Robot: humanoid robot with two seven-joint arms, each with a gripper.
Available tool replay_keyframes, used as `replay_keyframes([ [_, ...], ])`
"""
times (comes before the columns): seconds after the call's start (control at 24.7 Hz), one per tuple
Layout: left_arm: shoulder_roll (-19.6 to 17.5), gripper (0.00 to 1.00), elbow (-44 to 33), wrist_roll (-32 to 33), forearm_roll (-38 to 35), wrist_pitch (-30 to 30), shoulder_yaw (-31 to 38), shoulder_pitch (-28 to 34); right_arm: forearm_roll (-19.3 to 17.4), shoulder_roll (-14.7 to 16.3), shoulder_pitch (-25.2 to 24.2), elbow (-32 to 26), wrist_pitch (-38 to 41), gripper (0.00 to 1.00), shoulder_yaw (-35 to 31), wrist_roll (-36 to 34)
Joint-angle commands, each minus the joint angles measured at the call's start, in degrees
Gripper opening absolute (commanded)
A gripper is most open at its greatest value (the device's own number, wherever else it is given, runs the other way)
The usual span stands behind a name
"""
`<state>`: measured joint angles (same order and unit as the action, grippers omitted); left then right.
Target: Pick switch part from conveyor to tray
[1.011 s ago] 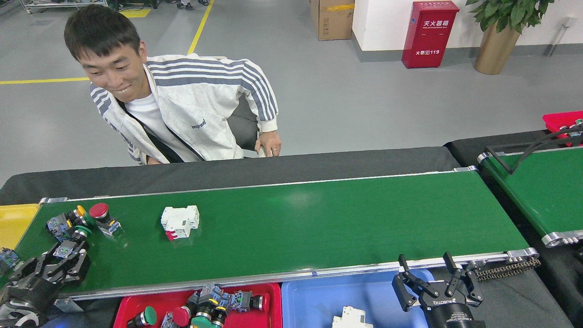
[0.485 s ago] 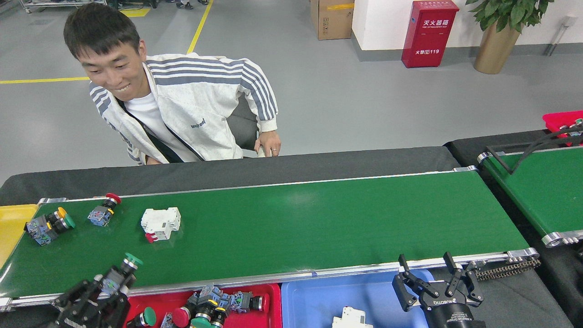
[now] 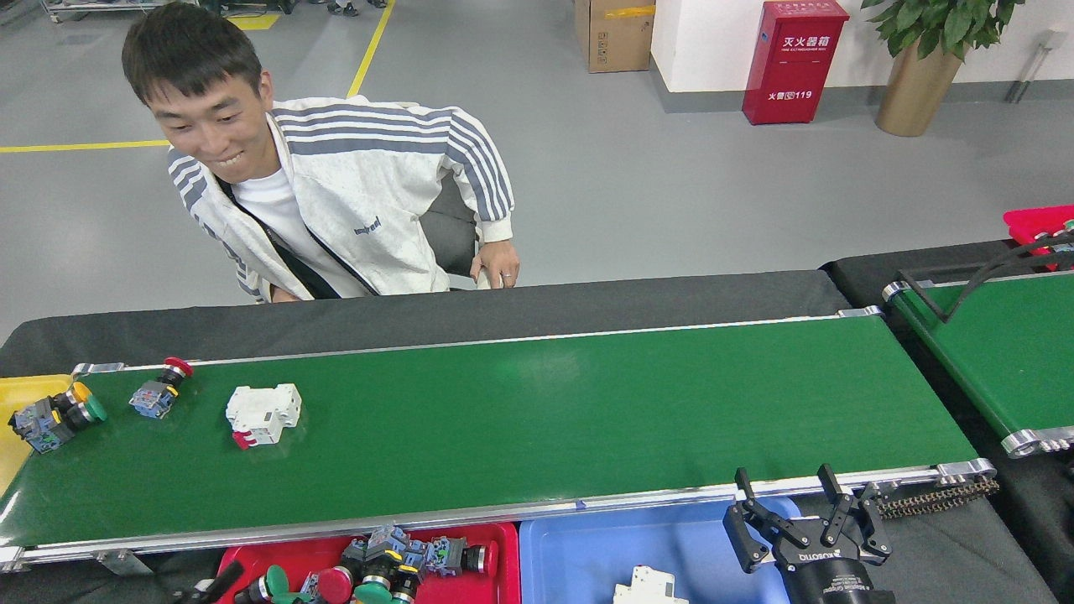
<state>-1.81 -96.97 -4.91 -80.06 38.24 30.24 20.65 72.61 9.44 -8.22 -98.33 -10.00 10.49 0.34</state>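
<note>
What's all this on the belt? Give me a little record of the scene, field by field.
conveyor: long green belt, silver rails
on belt: white circuit breaker, red push-button switch, green and yellow button switches at its left end
red tray: holds several button switches
blue tray: holds one white breaker
right gripper: open, empty, over the blue tray
left gripper: barely in view, by the red tray
person: seated behind the belt

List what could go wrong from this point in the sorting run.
1. The switch parts and the red-capped one lie at the conveyor's left end beside the yellow tray; they may run off before being picked.
2. The left tool is barely in view, low by the red tray, so reaching them looks late.
3. The white breaker is far from the open right tool.
</note>
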Motion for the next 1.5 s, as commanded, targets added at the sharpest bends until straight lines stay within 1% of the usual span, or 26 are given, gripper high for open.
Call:
replay_keyframes([
  [0.0, -0.82, 1.0, -0.24, -0.18, 0.25, -5.45, 3.68, -0.44, -0.02, 0.4, 0.22, -0.81, -0.11, 0.99, -0.29, -0.43],
  [0.08, -1.61, 1.0, 0.91, -0.18, 0.34, -5.54, 4.21, -0.35, -0.02, 0.31, 0.22, -0.81, -0.11, 0.99, -0.29, -0.43],
  [0.2, -1.53, 1.0, 1.43, -0.01, 0.25, -5.89, 3.6, -0.62, -0.02, 0.23, 0.13, -0.9, -0.11, 0.99, -0.29, -0.43],
  [0.28, -1.61, 1.0, 1.79, 0.08, -0.19, -6.16, 3.51, -1.93, -0.02, 0.31, 0.22, -0.81, -0.11, 0.99, -0.2, -0.25],
  [0.4, -2.4, 1.0, 5.56, 0.52, -2.73, -7.47, 3.51, -6.85, -0.02, 0.31, 0.22, -0.81, -0.11, 0.99, -0.29, -0.08],
  [0.49, -5.13, 1.0, 8.73, 0.78, -5.02, -8.79, 3.42, -11.25, -0.02, 0.31, 0.13, -0.81, -0.11, 0.99, -0.29, -0.08],
  [0.61, -9.43, 1.0, 17.86, 2.71, -8.62, -9.94, 3.25, -18.98, -0.1, 0.4, 0.13, -0.81, -0.02, 0.99, -0.29, -0.08],
  [0.73, -12.51, 1.0, 25.86, 4.47, -8.89, -9.94, 1.23, -25.31, -0.1, 0.4, 0.13, -0.9, 0.42, 0.99, -0.29, 0.01],
  [0.85, -15.33, 1.0, 32.2, 4.65, -8.89, -10.2, -1.85, -29.0, -0.19, 0.49, 0.13, -0.9, 0.51, 0.99, -0.38, 0.01],
  [1.09, -16.29, 1.0, 38.08, 4.74, -8.98, -10.2, -2.91, -32.96, -0.19, 0.49, -0.75, -0.81, 1.48, 0.99, -0.82, -0.08],
  [1.21, -16.38, 0.99, 42.04, 5.26, -8.98, -10.38, -3.87, -36.47, -0.19, 0.58, -0.75, -0.72, 1.48, 0.99, -0.73, 0.01],
  [1.29, -16.73, 0.97, 45.02, 5.26, -8.98, -11.78, -4.75, -38.76, -0.19, 0.49, -0.66, -0.72, 1.48, 0.99, -0.82, -0.07],
  [1.38, -17.7, 0.9, 48.19, 5.0, -8.98, -14.94, -6.42, -40.34, -0.19, 0.58, -0.75, -0.72, 1.48, 0.99, -0.73, -0.07],
  [1.42, -17.96, 0.85, 49.42, 4.82, -8.89, -16.26, -7.48, -40.96, -0.1, 0.58, -0.75, -0.72, 1.56, 0.99, -0.73, 0.01],
  [1.46, -18.14, 0.74, 50.83, 4.65, -8.8, -17.85, -8.8, -41.92, -0.1, 0.58, -0.75, -0.72, 1.56, 0.99, -0.73, -0.08],
])
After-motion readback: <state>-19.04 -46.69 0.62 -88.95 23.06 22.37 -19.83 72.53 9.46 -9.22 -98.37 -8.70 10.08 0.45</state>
